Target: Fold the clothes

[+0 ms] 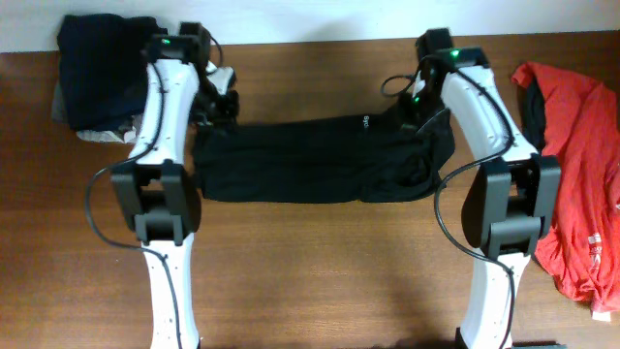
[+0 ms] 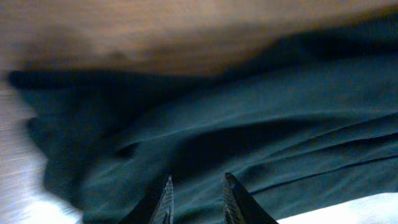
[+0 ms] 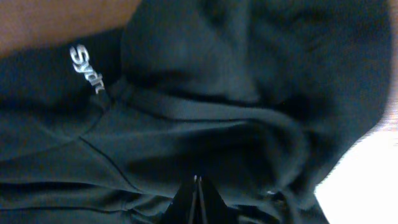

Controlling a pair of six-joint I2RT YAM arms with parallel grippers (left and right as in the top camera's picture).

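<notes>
The black garment (image 1: 291,160) lies as a long band across the middle of the table (image 1: 320,281), between the two arms. Its white lettering (image 3: 87,68) sits near the right end. A navy pile (image 1: 97,53) lies at the far left corner, and a red garment (image 1: 581,145) is well apart on the right edge.

The left end effector (image 2: 198,190) is at the band's far left corner. Its fingers are narrowly parted, and cloth shows in the gap. The right end effector (image 3: 197,185) is low over the bunched right end with its fingers pressed together. I cannot tell whether a layer is pinched between them.

The risks, as I judge them:
- **Uneven grip:** if only one side grips the cloth, a lift would drag the band askew and undo the fold already made.
- **Lumpy right end:** the right end is thick and rumpled, so the fingers may take only the top layer, and the rest would sag or slip out.
- **Snagging the pile:** the left corner lies just beside the navy pile, so a wide swing there could catch it.
</notes>
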